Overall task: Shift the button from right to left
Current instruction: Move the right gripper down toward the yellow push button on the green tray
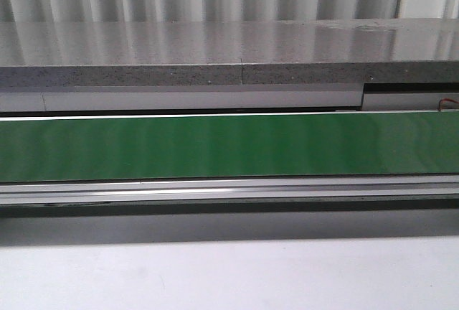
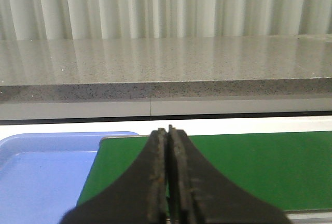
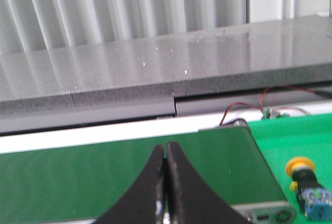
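The button (image 3: 307,183), with a round orange-yellow cap, black collar and blue-violet block, lies on a bright green surface (image 3: 301,141) past the end of the dark green conveyor belt (image 3: 104,177), seen only in the right wrist view. My right gripper (image 3: 166,149) is shut and empty over the belt, well apart from the button. My left gripper (image 2: 166,133) is shut and empty over the other end of the belt (image 2: 259,167), beside a blue tray (image 2: 41,172). Neither gripper nor the button shows in the front view.
The green belt (image 1: 229,145) runs across the front view, with a metal rail (image 1: 229,189) before it and a grey stone-like counter (image 1: 229,52) behind. Red and black wires (image 3: 259,102) lie near the belt's end, by the button.
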